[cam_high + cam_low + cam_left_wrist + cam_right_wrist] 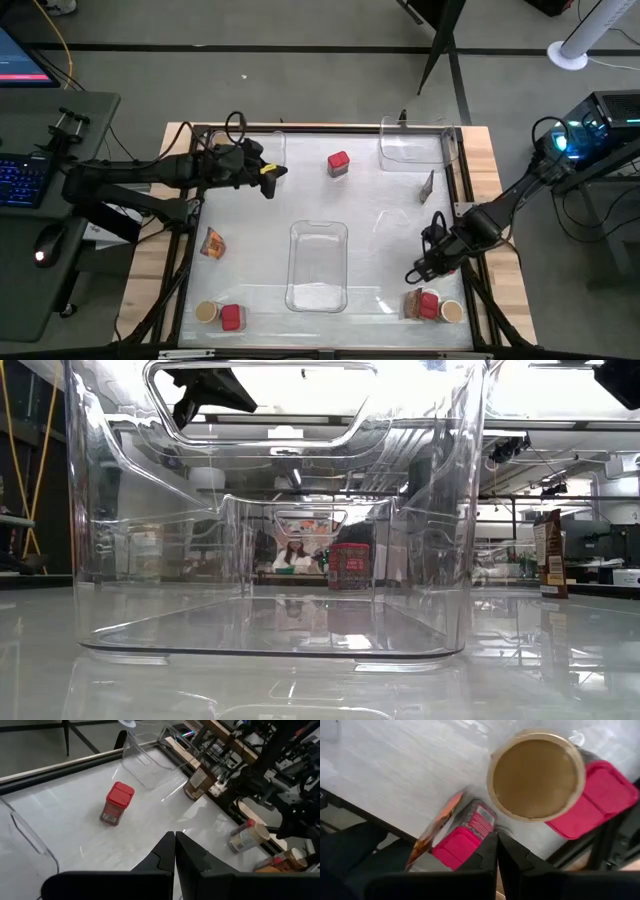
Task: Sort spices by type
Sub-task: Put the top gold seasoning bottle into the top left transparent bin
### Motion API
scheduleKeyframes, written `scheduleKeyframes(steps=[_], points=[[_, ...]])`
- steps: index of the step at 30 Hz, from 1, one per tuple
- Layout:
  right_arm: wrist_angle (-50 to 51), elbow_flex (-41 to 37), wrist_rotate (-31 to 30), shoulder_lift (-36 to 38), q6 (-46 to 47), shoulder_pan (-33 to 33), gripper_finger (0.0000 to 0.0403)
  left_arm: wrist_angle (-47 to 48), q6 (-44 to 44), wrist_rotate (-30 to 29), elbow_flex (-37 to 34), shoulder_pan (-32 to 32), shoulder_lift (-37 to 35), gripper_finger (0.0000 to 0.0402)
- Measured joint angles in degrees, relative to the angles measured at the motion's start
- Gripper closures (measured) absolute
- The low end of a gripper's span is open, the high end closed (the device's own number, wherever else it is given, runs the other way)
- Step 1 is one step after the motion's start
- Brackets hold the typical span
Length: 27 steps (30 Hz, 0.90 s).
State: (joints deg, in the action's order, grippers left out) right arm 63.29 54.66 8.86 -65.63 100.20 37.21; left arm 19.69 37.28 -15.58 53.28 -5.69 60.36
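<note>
With its fingers pressed together and holding nothing, the right gripper (412, 277) hangs over the near-right cluster, where the round tan-lidded jar (536, 776), probably light, rigid and slick, seems best pinched across its lid.

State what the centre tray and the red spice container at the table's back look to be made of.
Centre tray: clear, glossy, likely hard plastic; the table shows through it. Red spice container: probably plastic, with an opaque red lid of soft sheen and a printed label around its body.
</note>
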Motion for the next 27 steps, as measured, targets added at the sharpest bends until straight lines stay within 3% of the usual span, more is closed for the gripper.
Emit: scheduleKeyframes(steps=[4, 19, 27], points=[[4.9, 1.2, -2.5, 0.0, 0.0, 0.0, 0.0401, -0.1, 0.0, 0.0, 0.0, -0.5, 0.0, 0.0401], [2.4, -4.6, -4.6, 0.2, -6.7, -2.5, 0.0402, -0.2, 0.6, 0.0, 0.0, -0.7, 0.0, 0.0401], [1.8, -5.1, -17.7, 0.0, -19.0, -13.4, 0.0403, -3.9, -2.7, 4.7, 0.0, -0.5, 0.0, 0.0401]])
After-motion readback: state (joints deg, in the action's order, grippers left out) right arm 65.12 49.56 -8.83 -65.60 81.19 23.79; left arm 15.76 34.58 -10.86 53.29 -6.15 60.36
